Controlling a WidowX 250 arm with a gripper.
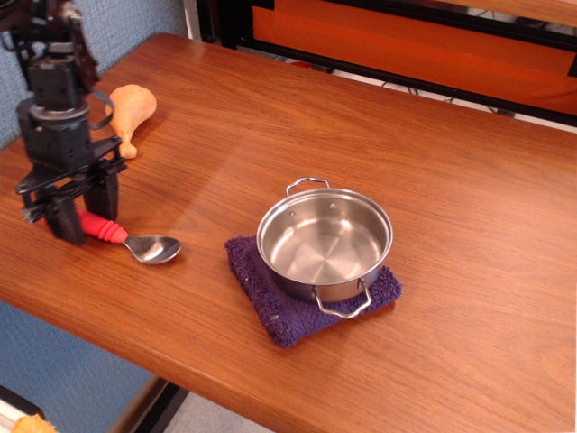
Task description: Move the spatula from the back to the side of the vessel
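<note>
Gripper [83, 209] at frame left, fingers closed on spatula [131, 238] handle; bowl rests on table [469, 180], left of vessel [325, 242].

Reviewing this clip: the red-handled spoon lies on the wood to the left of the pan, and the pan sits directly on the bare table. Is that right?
Not quite. The observation.image view shows the pan resting on a purple cloth, not directly on the bare table. The rest holds: the red-handled spoon lies on the wood to the pan's left, with the end effector at its handle.
</note>
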